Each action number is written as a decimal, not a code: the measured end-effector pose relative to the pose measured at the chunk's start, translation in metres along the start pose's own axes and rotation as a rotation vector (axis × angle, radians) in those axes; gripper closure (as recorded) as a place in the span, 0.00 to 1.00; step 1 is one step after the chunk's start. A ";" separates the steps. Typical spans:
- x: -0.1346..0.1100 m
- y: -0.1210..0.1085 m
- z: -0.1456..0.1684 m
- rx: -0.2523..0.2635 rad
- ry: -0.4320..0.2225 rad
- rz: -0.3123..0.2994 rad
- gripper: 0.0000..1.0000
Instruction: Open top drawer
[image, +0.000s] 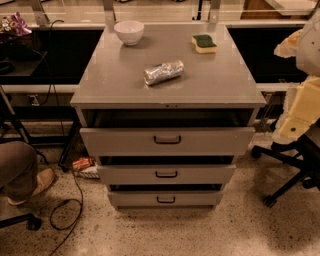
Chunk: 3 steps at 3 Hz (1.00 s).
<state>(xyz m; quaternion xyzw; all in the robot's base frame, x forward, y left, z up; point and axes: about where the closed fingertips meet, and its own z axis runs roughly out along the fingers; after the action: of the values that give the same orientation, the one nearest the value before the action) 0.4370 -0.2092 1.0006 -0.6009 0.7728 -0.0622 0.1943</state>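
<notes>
The top drawer (167, 141) is the widest of three grey metal drawers in a grey cabinet. It has a tall plain front with a small dark bar handle (167, 140) at centre. It stands pulled out a little, with a dark gap showing behind its front under the cabinet top. My gripper (291, 125) is at the right edge of the view, pale cream, to the right of the drawer front and apart from it. It holds nothing that I can see.
On the cabinet top (115, 75) lie a white bowl (129, 31), a crushed silver can (163, 72) and a green-and-yellow sponge (204, 43). Two narrower drawers (166, 174) sit below, also slightly out. An office chair base (285, 175) stands right; a person's leg and shoe (25, 175) and a cable lie left.
</notes>
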 end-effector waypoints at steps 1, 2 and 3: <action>0.000 0.000 0.000 0.000 0.000 0.000 0.00; 0.000 0.021 0.012 -0.036 -0.005 -0.001 0.00; -0.011 0.061 0.040 -0.074 -0.054 0.009 0.00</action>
<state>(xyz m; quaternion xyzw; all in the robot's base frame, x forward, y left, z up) 0.3992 -0.1769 0.9468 -0.6055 0.7719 -0.0165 0.1931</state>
